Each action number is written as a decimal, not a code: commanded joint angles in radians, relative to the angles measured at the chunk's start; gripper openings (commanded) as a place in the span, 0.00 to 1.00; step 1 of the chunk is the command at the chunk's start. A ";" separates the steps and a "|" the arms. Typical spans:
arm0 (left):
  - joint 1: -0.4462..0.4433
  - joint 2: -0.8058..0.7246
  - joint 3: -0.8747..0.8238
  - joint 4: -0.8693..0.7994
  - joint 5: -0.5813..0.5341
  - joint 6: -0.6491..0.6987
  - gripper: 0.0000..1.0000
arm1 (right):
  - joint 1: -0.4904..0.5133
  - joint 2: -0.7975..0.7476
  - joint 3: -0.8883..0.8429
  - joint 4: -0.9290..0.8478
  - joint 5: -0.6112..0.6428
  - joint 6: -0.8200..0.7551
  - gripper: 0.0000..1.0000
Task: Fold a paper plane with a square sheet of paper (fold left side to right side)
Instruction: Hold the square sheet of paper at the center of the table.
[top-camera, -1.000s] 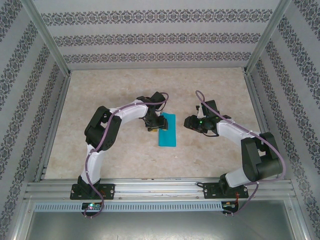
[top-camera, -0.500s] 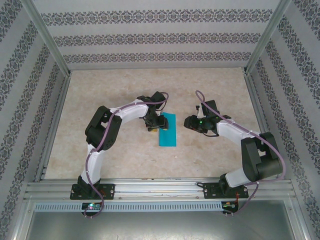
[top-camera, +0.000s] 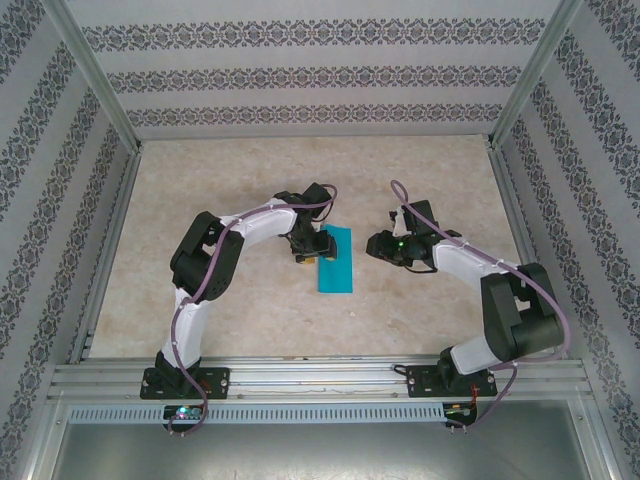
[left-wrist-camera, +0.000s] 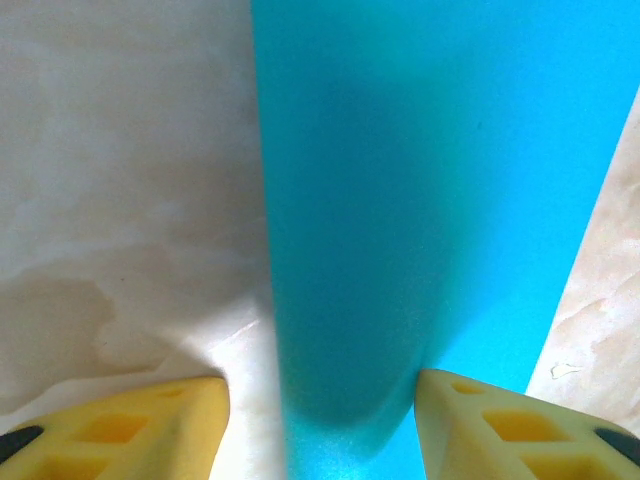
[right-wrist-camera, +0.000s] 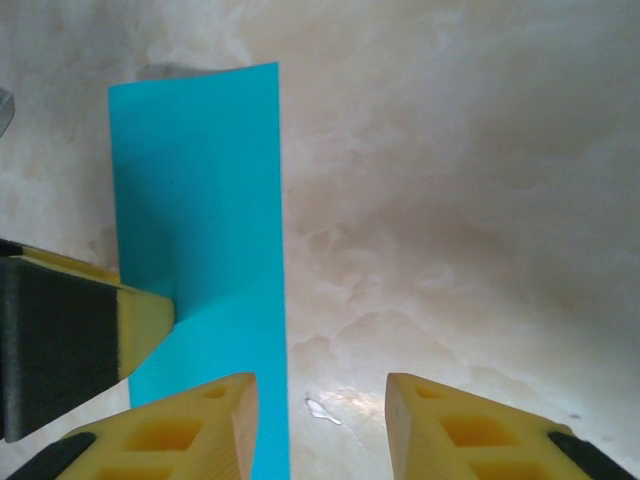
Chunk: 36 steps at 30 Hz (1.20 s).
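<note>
The square sheet of paper (top-camera: 335, 260) lies flat on the table as a narrow teal-blue rectangle, its long side running away from the arms. My left gripper (top-camera: 308, 250) stands at its left edge. In the left wrist view the left gripper (left-wrist-camera: 320, 425) is open, its yellow fingertips (left-wrist-camera: 140, 425) astride the paper's left long edge (left-wrist-camera: 430, 180). My right gripper (top-camera: 378, 245) hangs just right of the paper. Seen from the right wrist, the right gripper (right-wrist-camera: 320, 420) is open over bare table, one fingertip (right-wrist-camera: 190, 430) above the paper's right edge (right-wrist-camera: 200, 180).
The beige marbled table (top-camera: 220, 190) is ringed by an aluminium frame (top-camera: 300, 375) and patterned walls. A left fingertip (right-wrist-camera: 140, 325) rests on the paper in the right wrist view. A small shiny speck (right-wrist-camera: 322, 410) lies on the table between the right fingers.
The right gripper's jaws have drawn in slightly. The paper and both arms stay where they were.
</note>
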 joint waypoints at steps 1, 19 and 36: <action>-0.077 0.159 -0.060 0.071 0.083 0.003 0.54 | 0.036 0.062 0.028 0.068 -0.114 0.029 0.32; -0.077 0.159 -0.059 0.068 0.080 0.009 0.54 | 0.151 0.292 0.089 0.157 -0.088 0.098 0.00; -0.020 -0.173 -0.181 0.184 -0.048 0.043 0.62 | 0.156 0.341 0.072 0.041 -0.014 0.058 0.00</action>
